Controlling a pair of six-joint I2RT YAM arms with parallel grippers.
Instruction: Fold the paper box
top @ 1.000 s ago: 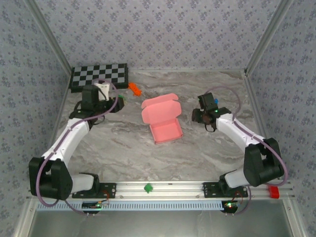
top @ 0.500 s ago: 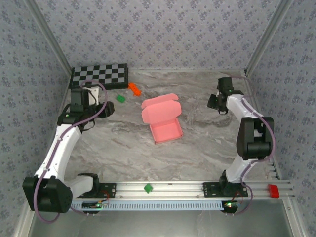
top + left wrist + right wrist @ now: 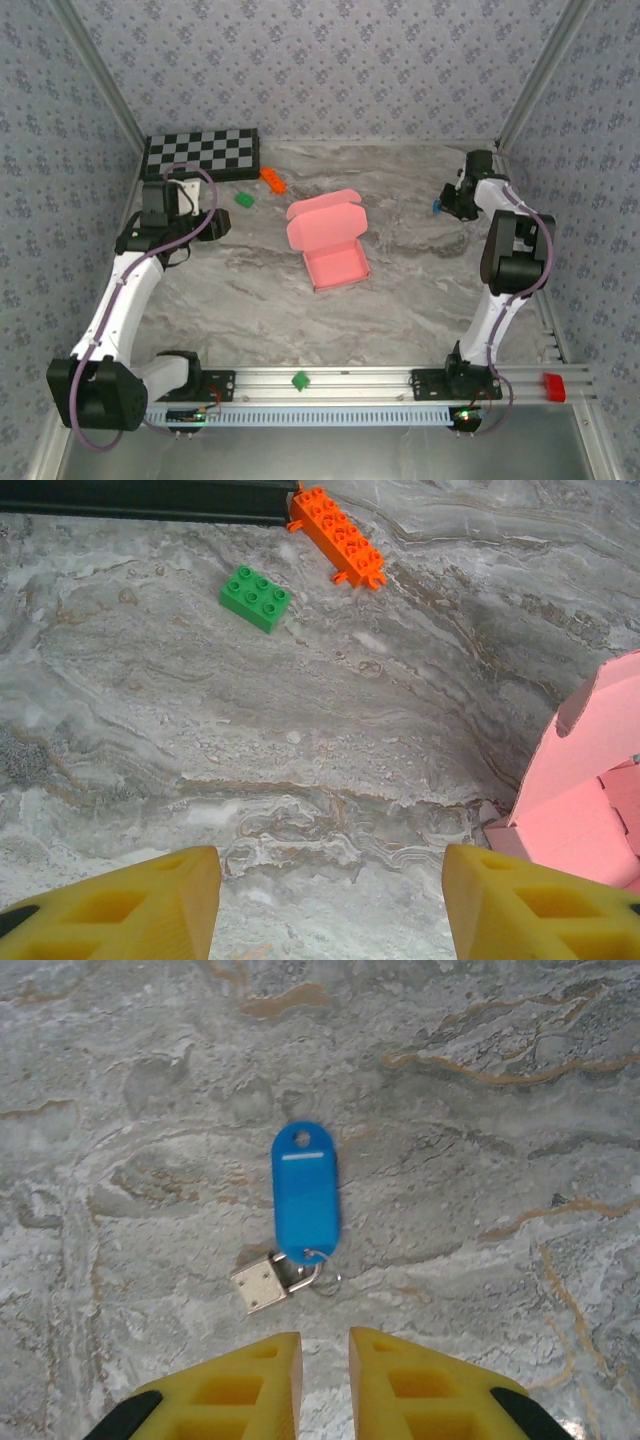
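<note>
The left claw (image 3: 325, 910) hangs partly open over the bare tabletop (image 3: 200, 730), gripping nothing. The right claw (image 3: 320, 1380) has its jaws nearly together with a thin gap, also empty. The paper box (image 3: 328, 240) lies mid-tabletop, tray nearest and open lid farther back. Its long axis runs near-right to far-left. The left wrist view adds a green brick (image 3: 256, 598) and an orange brick (image 3: 337, 538). The right wrist view adds a blue key tag (image 3: 305, 1200).

Black-and-white checkerboard (image 3: 200, 155) at ten o'clock; orange studded toy brick (image 3: 338, 538) by its corner; square green brick (image 3: 256, 598) near; blue plastic key tag (image 3: 305, 1192) at two o'clock.
</note>
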